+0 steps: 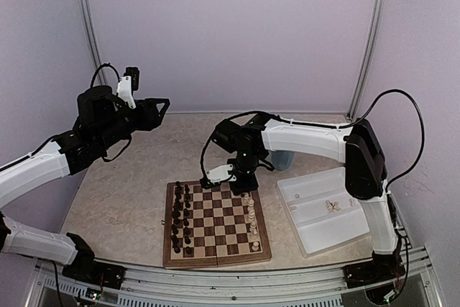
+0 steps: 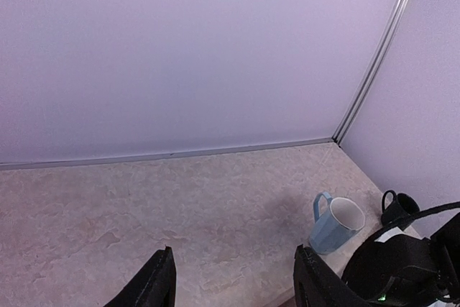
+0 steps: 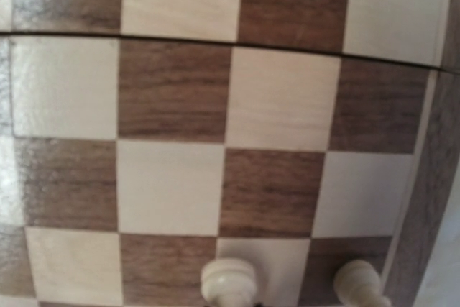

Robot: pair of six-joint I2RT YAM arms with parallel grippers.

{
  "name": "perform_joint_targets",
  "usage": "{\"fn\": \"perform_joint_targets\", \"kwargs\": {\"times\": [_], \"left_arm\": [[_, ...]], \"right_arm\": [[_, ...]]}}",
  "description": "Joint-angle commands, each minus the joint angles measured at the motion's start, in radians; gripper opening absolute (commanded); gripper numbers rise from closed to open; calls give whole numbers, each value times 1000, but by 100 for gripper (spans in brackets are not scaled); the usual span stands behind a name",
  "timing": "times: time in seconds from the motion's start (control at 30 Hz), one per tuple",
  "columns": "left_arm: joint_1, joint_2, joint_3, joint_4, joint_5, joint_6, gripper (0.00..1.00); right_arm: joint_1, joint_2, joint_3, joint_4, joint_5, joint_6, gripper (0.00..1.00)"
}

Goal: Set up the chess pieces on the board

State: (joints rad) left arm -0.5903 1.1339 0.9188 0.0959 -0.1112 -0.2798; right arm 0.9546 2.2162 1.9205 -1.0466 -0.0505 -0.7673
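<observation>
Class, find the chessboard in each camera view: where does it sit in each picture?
Top external: the chessboard lies low in the centre of the picture.
Left wrist: not in view.
Right wrist: its squares fill the frame.
Shared landmark: cream chess pieces along its right border.

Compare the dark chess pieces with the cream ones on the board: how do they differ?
The dark pieces are brown-black; the cream pieces are pale. In the top view, the dark pieces fill two files along the board's left side; the cream pieces form one sparser line near its right side. Both sets stand on the board.
</observation>
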Motion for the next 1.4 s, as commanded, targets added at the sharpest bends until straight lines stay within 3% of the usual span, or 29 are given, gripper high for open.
{"fn": "perform_joint_targets", "kwargs": {"times": [0.0,0.8,1.37], "left_arm": [[3,-13,15,4,18,7,56],[3,-2,18,4,36,7,56],[4,3,22,1,48,10,56]], "right_arm": [[10,26,27,-12,21,5,9],[10,32,28,10,60,8,21],[12,39,44,10,52,4,21]]}}
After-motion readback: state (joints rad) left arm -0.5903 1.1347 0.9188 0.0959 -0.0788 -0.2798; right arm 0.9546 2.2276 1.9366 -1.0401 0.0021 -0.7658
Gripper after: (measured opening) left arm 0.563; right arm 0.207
